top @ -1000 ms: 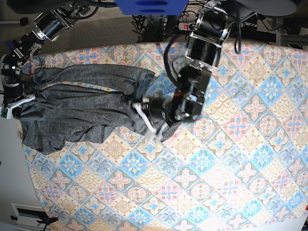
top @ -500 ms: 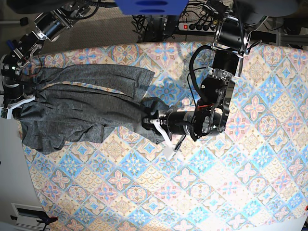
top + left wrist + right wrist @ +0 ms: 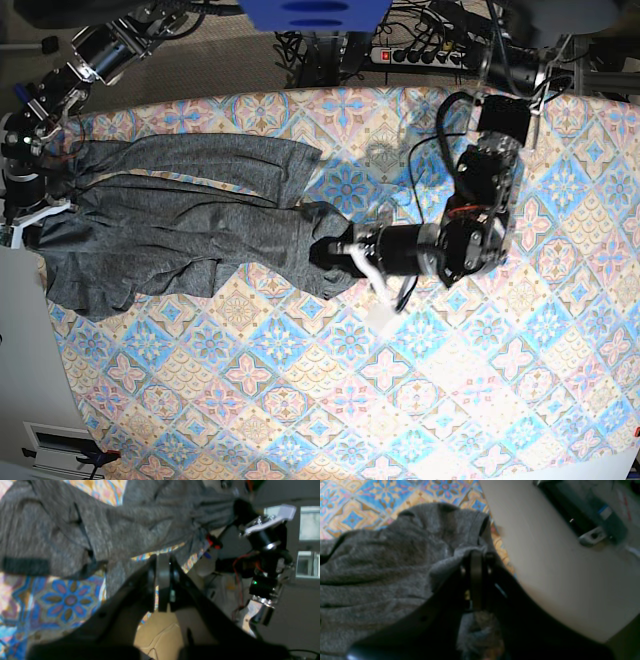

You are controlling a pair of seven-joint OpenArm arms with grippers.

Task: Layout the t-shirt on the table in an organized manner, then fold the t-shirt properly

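Note:
The dark grey t-shirt (image 3: 180,230) lies crumpled and stretched sideways over the left part of the table (image 3: 450,380). My left gripper (image 3: 338,252) is raised at the shirt's right end, shut, with a raised lump of cloth at its tips. In the left wrist view its fingers (image 3: 162,562) are pressed together, with the t-shirt (image 3: 75,530) spreading beyond them. My right gripper (image 3: 30,195) is at the shirt's far left edge. The right wrist view shows that gripper (image 3: 476,555) shut on a bunched fold of the t-shirt (image 3: 382,555).
A white surface (image 3: 20,350) borders the table's left side, close beside the right gripper as a white panel (image 3: 557,567). Cables and a power strip (image 3: 420,55) run behind the back edge. A blue object (image 3: 315,12) hangs at top centre.
The left arm has swung to the right, and its gripper has shifted right and slightly toward the front at the shirt's right end. The right arm has stayed put.

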